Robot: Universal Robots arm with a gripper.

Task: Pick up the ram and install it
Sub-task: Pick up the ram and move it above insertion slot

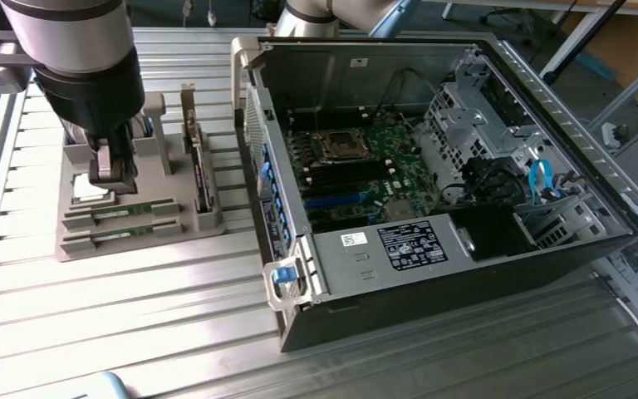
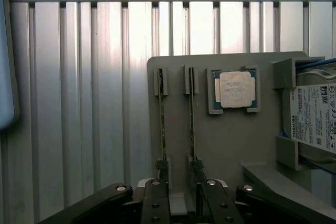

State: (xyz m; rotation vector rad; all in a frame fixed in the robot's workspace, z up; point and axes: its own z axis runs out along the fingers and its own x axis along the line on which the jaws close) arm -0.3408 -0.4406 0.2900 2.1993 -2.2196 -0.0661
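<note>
I find the jaws apart and empty above the grey holder on the tabletop, where the ram stands on edge beside a second stick, and judge a sound grasp needs them square across that one thin board.

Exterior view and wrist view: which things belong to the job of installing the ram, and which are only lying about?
Belong to the job:
gripper, open over the holder
ram stick
other ram stick
gray holder
open computer case
motherboard

Only lying about:
processor chip
hard drive
upright card
</note>
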